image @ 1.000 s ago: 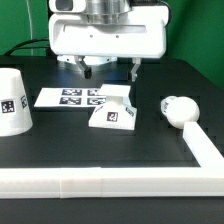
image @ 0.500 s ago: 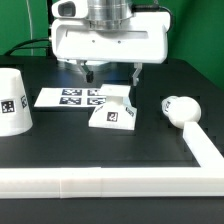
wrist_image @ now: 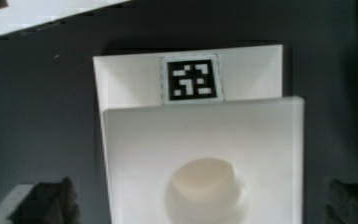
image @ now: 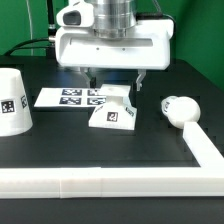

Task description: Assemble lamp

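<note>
The blocky square lamp base (image: 114, 109) lies on the black table in the middle, tag facing front. In the wrist view the base (wrist_image: 202, 130) fills the picture, with its tag and a round socket hole showing. My gripper (image: 115, 79) hangs open just above and behind the base, one finger on each side, holding nothing. In the wrist view the gripper (wrist_image: 197, 203) straddles the base with dark fingertips (wrist_image: 37, 203) at either edge. The round-headed bulb (image: 180, 109) lies at the exterior view's right. The cone shade (image: 14, 100) stands at the exterior view's left.
The marker board (image: 70, 98) lies flat behind the base on the exterior view's left. A long white rail (image: 110, 182) runs along the table's front and turns up the exterior view's right side (image: 203, 146).
The gripper has come down and forward, closer to the base. The base, bulb and shade have not moved.
</note>
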Motion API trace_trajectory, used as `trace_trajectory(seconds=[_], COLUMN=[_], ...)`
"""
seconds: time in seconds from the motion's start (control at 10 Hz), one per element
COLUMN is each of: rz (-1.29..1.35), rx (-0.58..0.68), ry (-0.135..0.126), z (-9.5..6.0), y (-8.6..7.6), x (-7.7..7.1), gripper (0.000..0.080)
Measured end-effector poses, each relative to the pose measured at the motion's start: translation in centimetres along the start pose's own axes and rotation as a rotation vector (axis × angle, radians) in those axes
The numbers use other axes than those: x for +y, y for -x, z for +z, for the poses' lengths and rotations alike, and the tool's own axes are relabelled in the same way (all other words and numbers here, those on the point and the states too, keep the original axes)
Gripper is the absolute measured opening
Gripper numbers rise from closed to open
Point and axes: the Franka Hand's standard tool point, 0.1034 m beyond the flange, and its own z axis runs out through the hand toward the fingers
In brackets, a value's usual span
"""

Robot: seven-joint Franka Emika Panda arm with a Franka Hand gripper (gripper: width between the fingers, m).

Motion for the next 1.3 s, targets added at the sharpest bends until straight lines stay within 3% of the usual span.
trace_trajectory(seconds=[0.3, 0.5, 1.3], rz=[-0.009, -0.016, -0.016], rx=[-0.008, -0.008, -0.009], ry=[0.002, 0.002, 0.002], z=[0.51, 0.54, 0.56], y=[0.13, 0.13, 0.15], x=[-0.09, -0.09, -0.09], gripper=[0.07, 0.0531, 0.0534])
